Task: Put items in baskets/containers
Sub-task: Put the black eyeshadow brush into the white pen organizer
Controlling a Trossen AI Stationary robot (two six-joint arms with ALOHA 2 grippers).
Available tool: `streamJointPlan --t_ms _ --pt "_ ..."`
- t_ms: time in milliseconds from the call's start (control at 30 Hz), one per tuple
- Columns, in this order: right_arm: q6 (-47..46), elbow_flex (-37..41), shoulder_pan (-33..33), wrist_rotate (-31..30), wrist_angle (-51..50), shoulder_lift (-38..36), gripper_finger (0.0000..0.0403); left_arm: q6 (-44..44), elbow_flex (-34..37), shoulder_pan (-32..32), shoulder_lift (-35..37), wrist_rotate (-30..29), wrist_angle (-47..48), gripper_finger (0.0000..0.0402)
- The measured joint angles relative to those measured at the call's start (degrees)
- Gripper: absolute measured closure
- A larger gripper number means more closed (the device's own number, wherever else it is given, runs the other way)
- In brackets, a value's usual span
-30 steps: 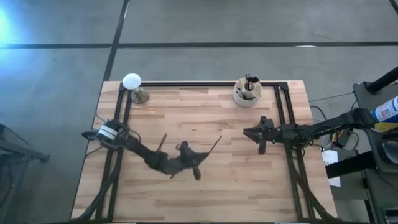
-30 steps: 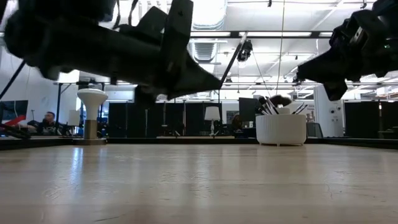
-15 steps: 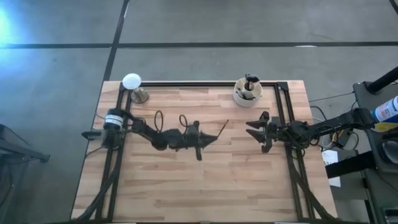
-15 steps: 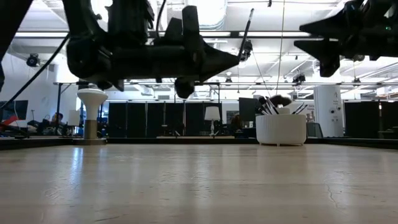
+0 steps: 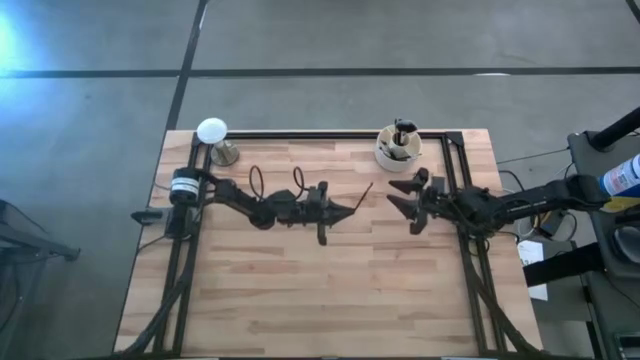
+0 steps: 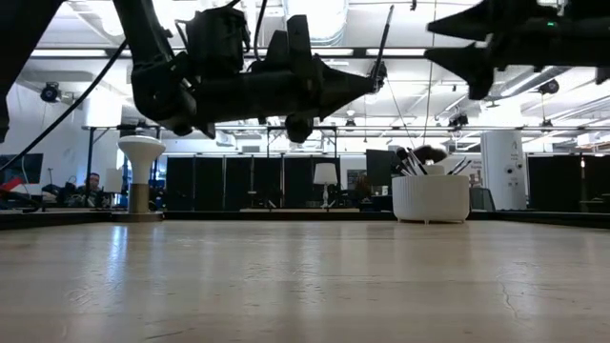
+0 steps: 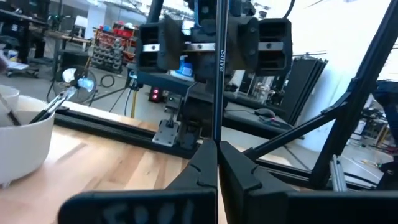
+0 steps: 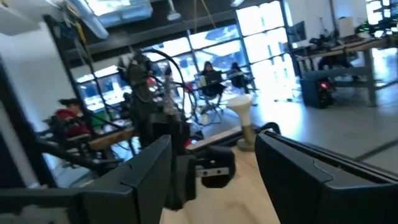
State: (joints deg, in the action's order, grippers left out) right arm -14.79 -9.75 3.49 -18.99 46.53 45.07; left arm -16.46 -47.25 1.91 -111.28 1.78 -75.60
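Observation:
My left gripper is shut on a thin dark brush above the middle of the table. In the low view the brush slants up from the left gripper. My right gripper faces it from the table's right, open, its fingers close to the brush's upper end without touching it; in the low view this gripper is at the top right. The white cup stands at the far edge with several brushes upright in it. My left gripper pinches the brush's lower end between its two fingertips. The fingers come level from the table's left and lie across the brush. The brush is lifted clear of the table, standing up from the fingers and leaning toward the far right.
A white disc on a metallic stand sits at the far left corner. A black frame rail runs along the table's far edge. People sit in the room beyond the table. Bare wood lies across the near half.
My left gripper has carried the brush up and toward the far right, turning to point at my right gripper. My right gripper has risen and opened. The brush has stayed clear of the table.

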Motion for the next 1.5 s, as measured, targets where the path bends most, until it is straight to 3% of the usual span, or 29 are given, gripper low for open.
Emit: streamJointPlan --t_ms 333,700,833,1133,1333,1500 --pt "-1.29 -8.85 -4.41 5.87 0.05 11.35 0.0177 0.39 -0.37 1.85 0.0 2.64 0.21 0.0402" --pt "0.27 -14.9 -5.27 6.19 0.16 20.54 0.0184 0.76 -0.37 2.5 0.0 4.97 0.49 0.0401" --pt "0.48 -15.65 -5.27 6.21 0.45 22.09 0.0226 1.02 -0.35 2.5 0.0 4.92 0.76 0.0401" --pt "3.15 -16.09 -5.25 7.93 0.35 22.19 0.0381 -0.87 -0.35 3.07 0.0 4.49 1.78 0.04" --pt "5.93 -16.07 -5.27 7.59 -1.23 19.72 0.039 -4.03 0.13 4.4 0.07 4.33 2.46 0.0369" --pt "10.83 -16.14 -6.29 1.96 -10.35 13.63 0.039 -4.53 2.77 5.76 0.9 4.31 2.39 0.0339"
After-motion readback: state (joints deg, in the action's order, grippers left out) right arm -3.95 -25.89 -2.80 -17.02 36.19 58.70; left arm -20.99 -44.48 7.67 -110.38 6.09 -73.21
